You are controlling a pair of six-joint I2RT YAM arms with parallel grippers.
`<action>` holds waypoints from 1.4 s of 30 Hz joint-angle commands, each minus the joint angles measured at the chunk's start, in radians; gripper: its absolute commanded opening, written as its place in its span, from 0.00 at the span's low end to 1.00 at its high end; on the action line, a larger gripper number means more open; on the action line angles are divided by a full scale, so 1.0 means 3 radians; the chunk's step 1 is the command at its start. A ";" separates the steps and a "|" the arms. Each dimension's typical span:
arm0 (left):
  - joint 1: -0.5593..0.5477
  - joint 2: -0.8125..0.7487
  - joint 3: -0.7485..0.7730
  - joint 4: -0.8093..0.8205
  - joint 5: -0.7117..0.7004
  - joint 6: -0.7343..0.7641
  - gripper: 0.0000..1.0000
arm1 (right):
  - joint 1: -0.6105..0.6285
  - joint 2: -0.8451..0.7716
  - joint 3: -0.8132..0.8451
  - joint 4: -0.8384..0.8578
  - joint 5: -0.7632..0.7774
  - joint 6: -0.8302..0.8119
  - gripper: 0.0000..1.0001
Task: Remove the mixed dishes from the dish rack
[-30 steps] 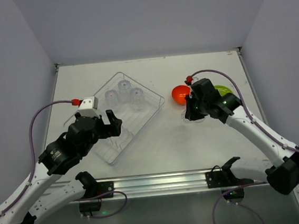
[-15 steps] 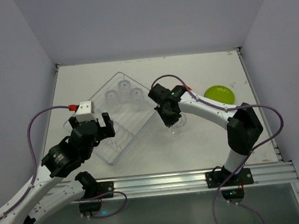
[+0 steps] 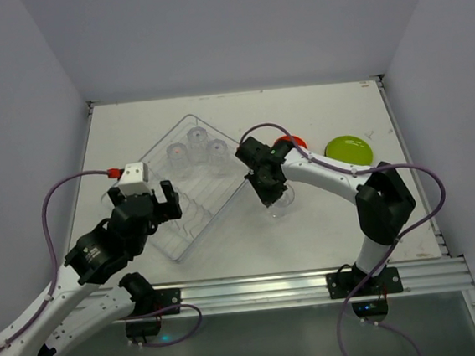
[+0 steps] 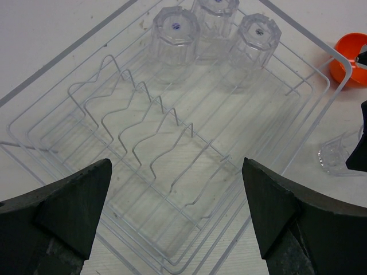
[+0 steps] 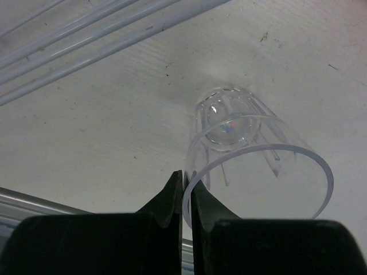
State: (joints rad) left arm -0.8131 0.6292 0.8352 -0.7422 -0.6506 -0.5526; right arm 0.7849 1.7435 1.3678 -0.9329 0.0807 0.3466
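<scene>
I count four clear tumblers, one orange-red bowl, one green plate and one dish rack.

Nearest to me, the left arm reaches in from the near-left corner of the surface [image 3: 326, 228]. Its left tool [image 4: 175, 200] hangs over the near end of the dish rack [image 3: 210, 199], fingers spread wide and holding nothing. The rack sits askew on the left half of the surface, and the wire ridges below that tool are bare.

Just off the rack's right side, the right arm bends back across the middle. The right tool [image 5: 182, 183] is pinched shut on the rim of one tumbler [image 5: 246, 154], which is tilted with its base on the surface and its mouth towards the wrist camera.

Further out, three tumblers [image 4: 175, 28] [image 4: 215, 8] [image 4: 258, 37] stand upside down together in the rack's far corner.

Beyond the right arm, the bowl [image 3: 289, 142] is mostly hidden by the arm and its cable. The plate [image 3: 350, 148] lies towards the right edge, apart from the bowl.
</scene>
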 commanded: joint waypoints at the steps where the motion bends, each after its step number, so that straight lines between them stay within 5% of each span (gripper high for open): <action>1: -0.0010 0.0019 -0.0023 0.0112 -0.0112 0.0037 1.00 | 0.0007 -0.0029 -0.0034 0.0087 0.0048 -0.0015 0.04; 7: -0.0010 0.0045 -0.0018 0.0096 -0.0148 0.0011 1.00 | 0.0048 -0.0151 -0.0100 0.0134 0.0058 0.0021 0.38; 15: -0.0010 0.0178 0.0033 0.0040 -0.0219 -0.0060 1.00 | 0.0078 -0.0641 -0.0152 0.0017 0.0216 0.0107 0.48; 20: -0.0005 0.0637 0.0369 -0.0358 -0.0510 -0.0524 1.00 | 0.0094 -0.1489 -0.0244 0.0026 0.0303 0.0123 0.57; 21: 0.0005 0.0836 0.0452 -0.0440 -0.0521 -0.0581 1.00 | 0.0094 -0.1597 -0.0294 0.0112 0.0329 0.0098 0.74; 24: 0.0071 0.1250 0.0799 -0.0476 -0.0490 -0.0669 1.00 | 0.0094 -0.1960 -0.0463 0.0540 0.0492 0.0037 0.98; 30: 0.0786 0.1971 0.1250 -0.0017 0.0429 -0.0148 1.00 | 0.0089 -0.2457 -0.1280 0.1503 0.1324 0.0204 0.99; 34: 0.1002 0.2432 0.1637 0.0040 0.0685 0.0240 1.00 | 0.0084 -0.2534 -0.1501 0.1586 0.1724 0.0343 0.99; 42: 0.1335 0.3592 0.2426 -0.0303 0.0803 0.0374 1.00 | 0.0089 -0.2504 -0.1655 0.1750 0.1424 0.0210 0.99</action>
State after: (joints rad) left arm -0.4404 1.6402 1.4811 -0.7879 -0.4252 -0.4797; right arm 0.8070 0.9989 0.8654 -0.4797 0.4873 0.4072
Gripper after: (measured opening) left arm 0.997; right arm 0.989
